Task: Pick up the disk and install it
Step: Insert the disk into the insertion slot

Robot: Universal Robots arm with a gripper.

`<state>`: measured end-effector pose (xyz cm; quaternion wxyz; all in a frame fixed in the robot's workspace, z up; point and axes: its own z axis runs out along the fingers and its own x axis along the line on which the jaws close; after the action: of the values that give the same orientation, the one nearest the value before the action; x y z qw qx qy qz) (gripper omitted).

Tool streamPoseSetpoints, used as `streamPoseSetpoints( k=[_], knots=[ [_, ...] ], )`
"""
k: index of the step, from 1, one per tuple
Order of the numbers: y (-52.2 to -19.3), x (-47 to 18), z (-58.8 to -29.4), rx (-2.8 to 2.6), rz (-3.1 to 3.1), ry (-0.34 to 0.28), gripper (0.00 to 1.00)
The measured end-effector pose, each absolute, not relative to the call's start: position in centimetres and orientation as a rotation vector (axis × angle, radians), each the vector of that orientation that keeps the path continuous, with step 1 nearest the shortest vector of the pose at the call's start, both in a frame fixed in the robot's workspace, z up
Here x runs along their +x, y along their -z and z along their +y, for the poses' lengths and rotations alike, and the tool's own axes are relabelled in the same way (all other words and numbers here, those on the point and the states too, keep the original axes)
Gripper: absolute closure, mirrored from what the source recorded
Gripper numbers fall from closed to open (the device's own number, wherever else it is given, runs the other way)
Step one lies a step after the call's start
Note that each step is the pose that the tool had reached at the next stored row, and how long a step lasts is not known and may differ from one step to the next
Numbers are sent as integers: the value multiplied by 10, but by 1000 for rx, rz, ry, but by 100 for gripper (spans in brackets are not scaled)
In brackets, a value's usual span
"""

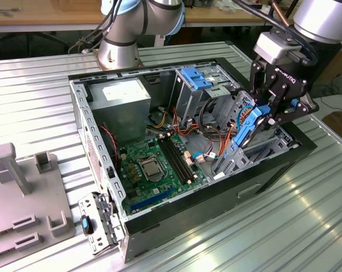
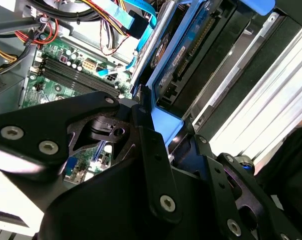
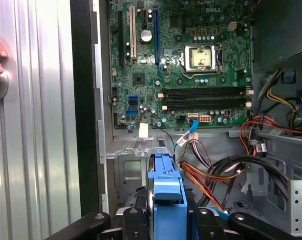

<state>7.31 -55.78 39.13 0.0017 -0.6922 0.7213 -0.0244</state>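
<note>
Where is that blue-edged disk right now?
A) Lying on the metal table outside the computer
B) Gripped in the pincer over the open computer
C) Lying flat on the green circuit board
B: the pincer is shut on the disk, holding it tilted over the open case.

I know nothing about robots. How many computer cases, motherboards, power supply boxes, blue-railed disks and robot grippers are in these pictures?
computer case: 1
motherboard: 1
power supply box: 1
disk, held in the gripper: 1
gripper: 1
Total: 5
</note>
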Motion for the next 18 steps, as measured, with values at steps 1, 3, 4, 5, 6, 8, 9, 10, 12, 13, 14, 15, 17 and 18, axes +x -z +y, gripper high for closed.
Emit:
streamPoseSetpoints(
  k=[1,3,4,5,6,8,9,10,12,13,14,15,17,18],
  knots=[
    [-391,73,-558,-2172,2264,77,63],
    [-389,73,-558,-2172,2264,77,63],
    [-389,73,-558,-2172,2264,77,63],
    [-388,73,-558,-2172,2264,77,63],
    [-387,73,-558,-2172,2263,77,63],
    [-387,73,-558,-2172,2264,77,63],
    [-386,73,-558,-2172,2264,77,63],
    [-386,73,-558,-2172,2264,77,63],
    [-385,73,-558,-2172,2264,77,63],
    [-384,73,-558,-2172,2263,77,63],
    [-383,73,-558,-2172,2264,77,63],
    [-382,73,-558,-2172,2264,77,63],
    [-381,73,-558,-2172,2264,77,63],
    [-380,73,-558,-2172,2263,77,63]
  ],
)
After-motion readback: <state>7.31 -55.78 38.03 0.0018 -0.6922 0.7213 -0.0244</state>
